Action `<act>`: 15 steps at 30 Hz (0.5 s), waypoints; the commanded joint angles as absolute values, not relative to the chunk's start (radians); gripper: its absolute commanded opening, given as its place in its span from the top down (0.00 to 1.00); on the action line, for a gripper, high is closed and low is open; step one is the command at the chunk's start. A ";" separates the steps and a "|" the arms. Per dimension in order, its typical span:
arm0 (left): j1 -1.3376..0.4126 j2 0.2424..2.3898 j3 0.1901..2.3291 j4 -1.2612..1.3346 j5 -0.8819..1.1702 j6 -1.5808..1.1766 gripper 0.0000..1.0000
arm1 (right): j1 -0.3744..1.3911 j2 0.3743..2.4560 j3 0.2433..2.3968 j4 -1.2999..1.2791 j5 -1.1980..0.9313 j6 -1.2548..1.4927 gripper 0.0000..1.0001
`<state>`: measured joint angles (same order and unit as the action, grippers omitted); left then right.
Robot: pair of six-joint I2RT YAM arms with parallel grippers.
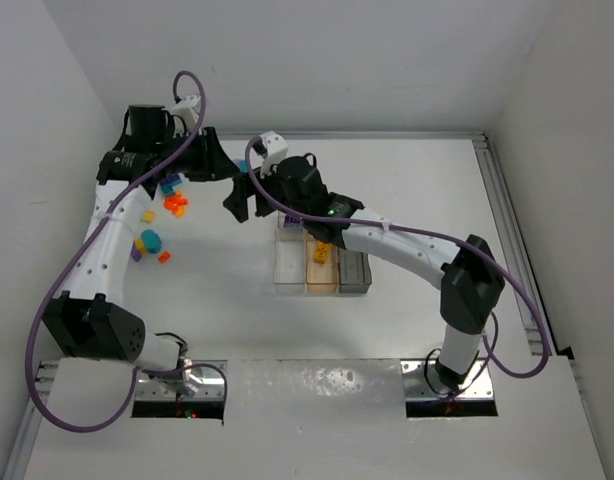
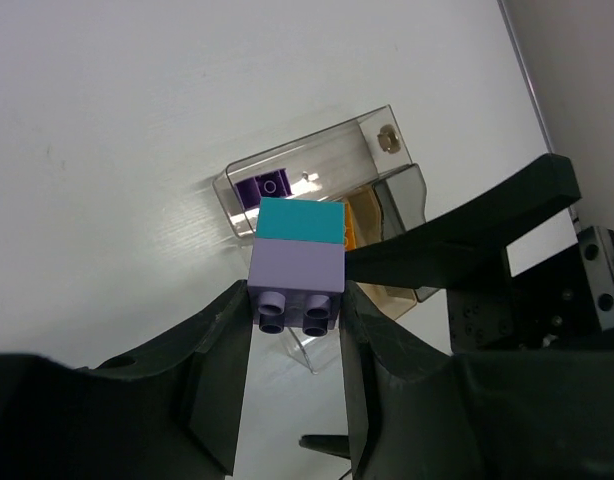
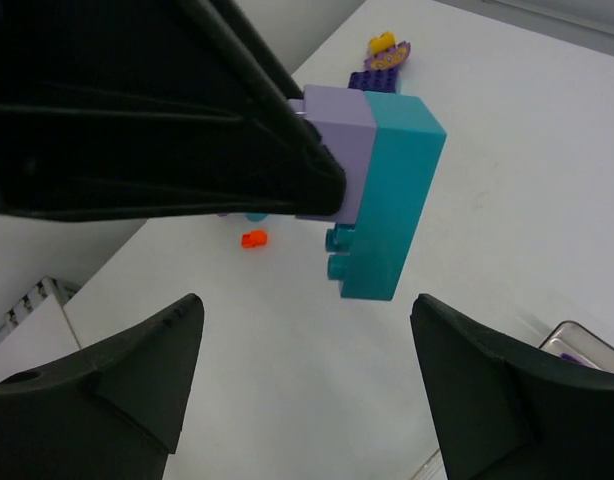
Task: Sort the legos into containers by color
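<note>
A lavender brick (image 2: 297,283) joined to a longer teal brick (image 2: 303,220) is held in the air just off the far end of the clear tray (image 1: 287,268), between the two hands. The lavender brick's studs point back toward the left wrist, and the teal brick sits on its far side, leading the way outward. In the right wrist view the teal brick's long axis runs up and down, across the line of the left fingers, and its uncovered studs at the lower end face back toward the left hand.

The left hand (image 2: 295,305) is closed partway, its two fingers pressing the lavender brick's sides; the teal brick touches neither finger. The right hand (image 3: 307,310) faces the pair with its fingers spread wide and nothing in them, the teal brick lying ahead of the gap.

In the tray, a dark purple piece (image 2: 268,186) lies in one end bin and a yellow piece (image 1: 322,254) in the amber middle bin. Loose legos (image 1: 174,205) in orange, yellow, teal and purple lie on the white worktop (image 1: 407,200) beside the left arm.
</note>
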<state>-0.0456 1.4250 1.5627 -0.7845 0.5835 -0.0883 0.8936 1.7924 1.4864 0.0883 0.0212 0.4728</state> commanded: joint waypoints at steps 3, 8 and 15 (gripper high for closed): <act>-0.054 1.373 1.562 -0.781 0.609 -0.077 1.00 | 0.902 1.806 1.537 0.172 0.115 0.474 0.19; -0.057 1.368 1.552 -0.824 0.656 -0.061 1.00 | 0.904 1.818 1.520 0.236 0.124 0.474 0.28; -0.060 1.347 1.512 -0.824 0.673 -0.081 1.00 | 0.904 1.865 1.552 0.255 0.117 0.491 0.58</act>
